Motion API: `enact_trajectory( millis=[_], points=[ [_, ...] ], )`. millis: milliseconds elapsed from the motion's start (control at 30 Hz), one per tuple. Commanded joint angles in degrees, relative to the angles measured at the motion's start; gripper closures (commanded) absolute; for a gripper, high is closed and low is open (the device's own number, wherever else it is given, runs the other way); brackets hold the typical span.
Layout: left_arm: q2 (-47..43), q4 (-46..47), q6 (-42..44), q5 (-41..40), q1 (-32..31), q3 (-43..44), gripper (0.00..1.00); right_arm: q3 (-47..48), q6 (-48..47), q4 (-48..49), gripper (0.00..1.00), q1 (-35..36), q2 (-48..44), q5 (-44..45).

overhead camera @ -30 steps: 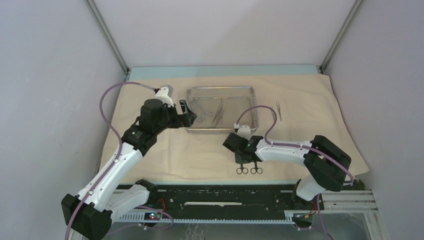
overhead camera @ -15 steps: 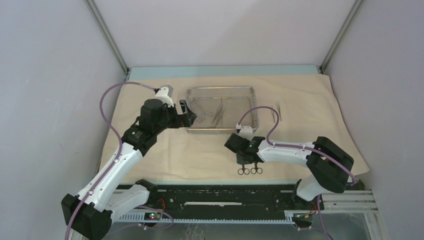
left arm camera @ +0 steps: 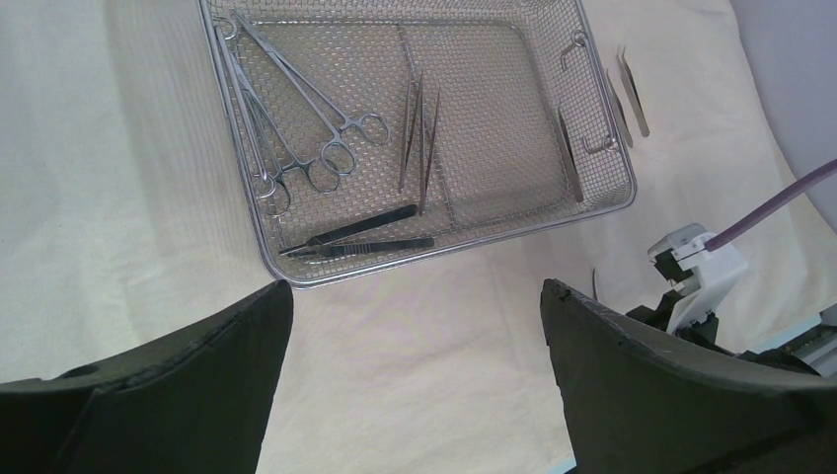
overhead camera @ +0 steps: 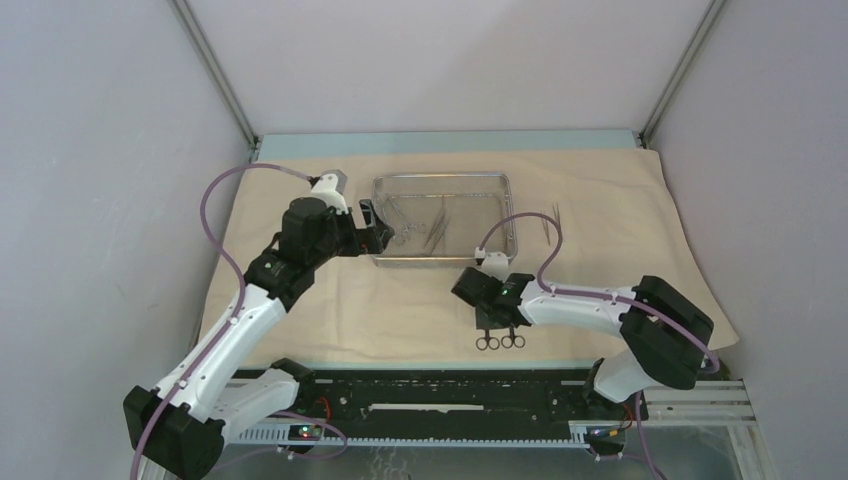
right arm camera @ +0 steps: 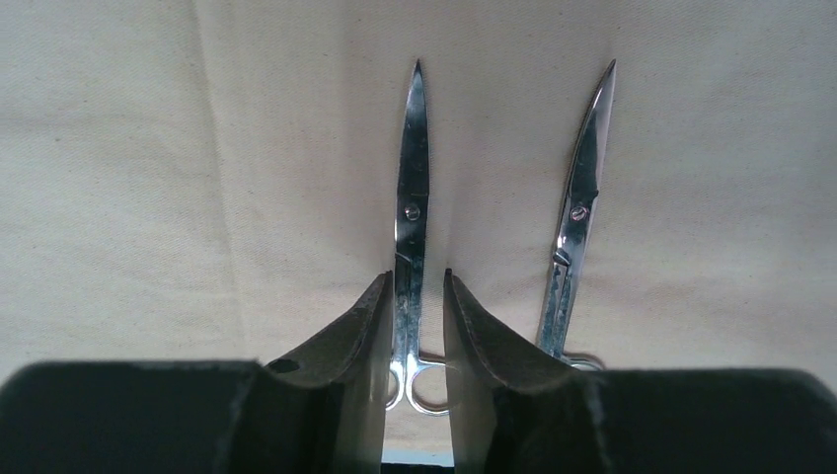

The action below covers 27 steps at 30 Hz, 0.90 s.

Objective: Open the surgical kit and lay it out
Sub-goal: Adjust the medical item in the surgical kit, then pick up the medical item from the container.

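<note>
From above, we see the left gripper [overhead camera: 372, 228] at the left end of the mesh tray [overhead camera: 440, 177]. The right gripper [overhead camera: 497, 322] is low over the cloth wrap [overhead camera: 400, 300] near its front edge, apart from the tray.

In the left wrist view, the fingers [left arm camera: 197, 375] stand wide apart with nothing between them. The tray lies just beyond, holding clamps [left arm camera: 296, 128] and tweezers [left arm camera: 419, 128].

In the right wrist view, the fingers [right arm camera: 345, 346] straddle one pair of scissors [right arm camera: 412, 197] lying flat. They are slightly parted, and a sliver of cloth shows beside the shank. A second pair [right arm camera: 577, 207] lies just beside.
</note>
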Motion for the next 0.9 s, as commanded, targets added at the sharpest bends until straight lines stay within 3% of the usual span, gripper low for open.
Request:
enact_trajectory(
  millis=[0,433,667,867],
  points=[
    [-0.03,2.12,-0.39,0.86,0.23,-0.97,0.0,-0.14,0.84,-0.41,0.65,-0.79,-3.46,1.36],
    [3.58,0.88,-2.05,0.78,-0.31,2.47,0.0,1.59,-4.99,-1.44,0.56,-5.73,-14.43,0.5],
    [14.13,-2.14,-0.67,-5.23,-5.11,11.57,0.0,1.62,-10.12,-0.14,0.53,-12.33,-21.9,-2.43],
    [27.19,-5.38,1.97,-9.99,-7.47,22.05,0.1,1.62,-14.21,0.22,0.51,-17.74,-28.06,-2.95]
  ],
)
